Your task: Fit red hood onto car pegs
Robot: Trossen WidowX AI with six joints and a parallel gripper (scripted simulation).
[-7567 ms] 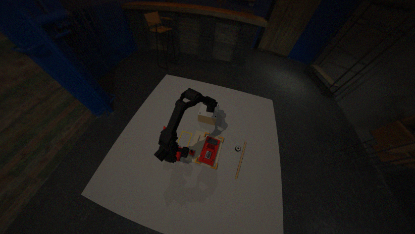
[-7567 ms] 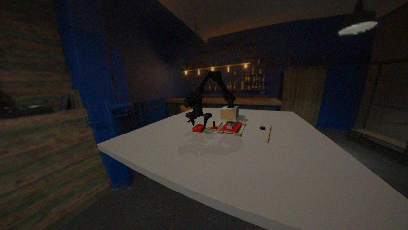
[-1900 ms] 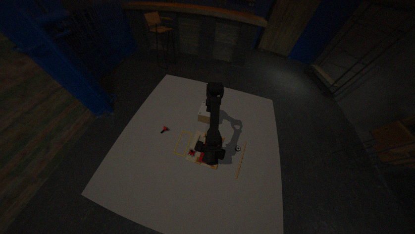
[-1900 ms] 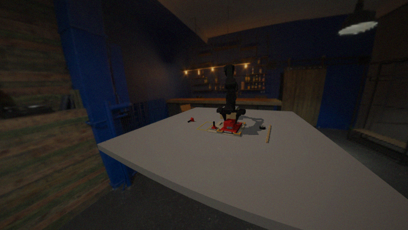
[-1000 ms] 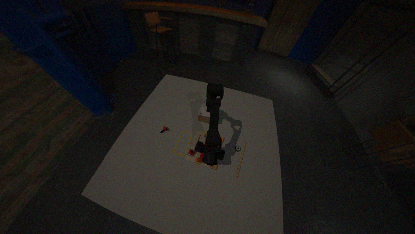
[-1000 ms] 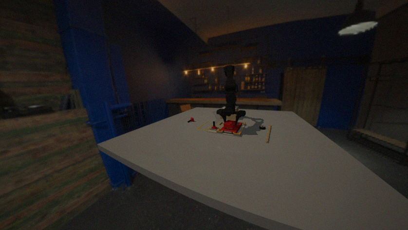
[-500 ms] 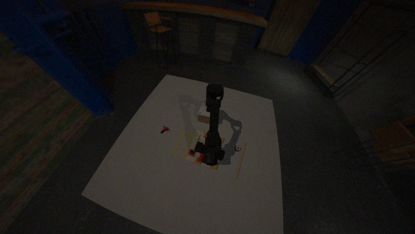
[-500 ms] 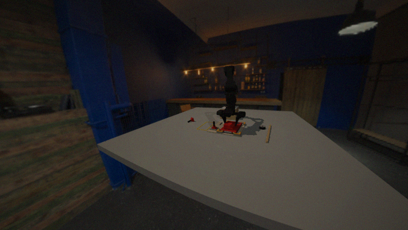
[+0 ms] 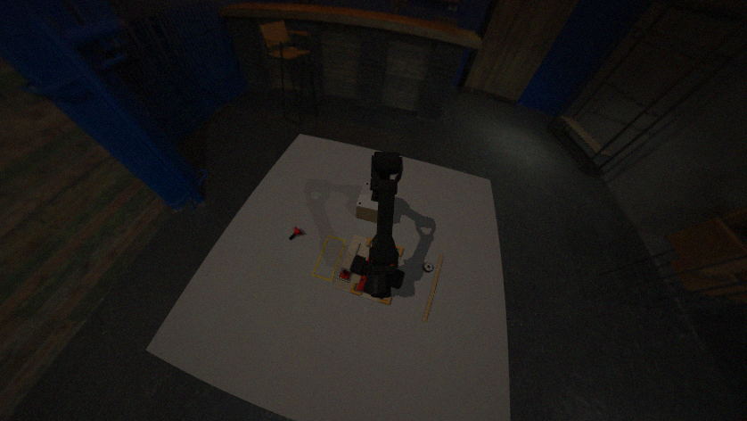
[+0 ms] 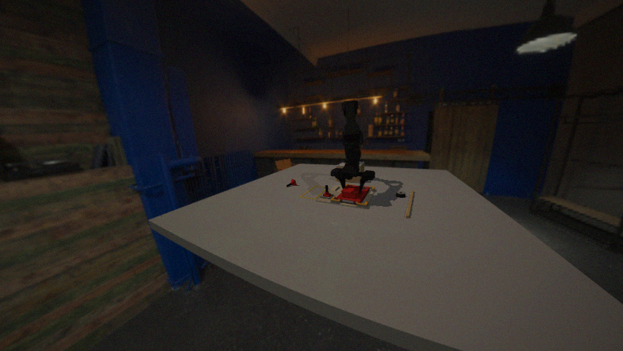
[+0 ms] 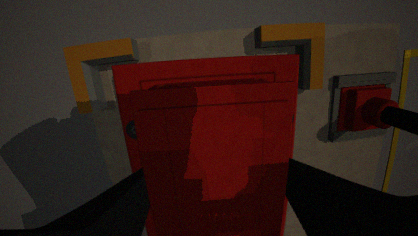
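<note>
My claw [image 9: 380, 271] [image 10: 352, 190] [image 11: 215, 168] points down over the car, and it is holding the hood [image 10: 349, 190] [image 11: 215, 150] between its two fingers; they stand quite wide, one at each side of this red shell. The hood is above the red chassis [image 11: 125, 80], whose front part shows past the roof edge in my wrist view; the pegs and the holes are hidden, so I cannot tell if the hood sits flat on the deck.

Around the chassis there are orange corner pieces [image 9: 385, 301] [image 11: 75, 72] of the jig, and they stand on a pale board [image 11: 357, 50]; on this same board, beside the car, a small red block [image 9: 343, 274] [image 10: 326, 194] [image 11: 350, 110] is in a grey frame [image 11: 336, 85], with a black handle [image 10: 326, 188] [image 11: 402, 119] coming out from it.

Next to the board, a yellow outline [image 9: 321, 256] [image 10: 308, 191] [image 11: 401, 95] is on the table [image 9: 313, 340] [image 10: 305, 244] [image 11: 30, 30]; farther out on this side lies a red and black piece [image 9: 296, 231] [image 10: 293, 182]. On the opposite side of the car I see a small black wheel [image 9: 428, 267] [image 10: 400, 194], and just beyond it a long wooden strip [image 9: 432, 287] [image 10: 410, 204]; a pale box [image 9: 367, 211] is near my arm's base; a stool [image 9: 274, 34] stands past the table, by a counter [image 9: 355, 18] [image 10: 392, 153].
</note>
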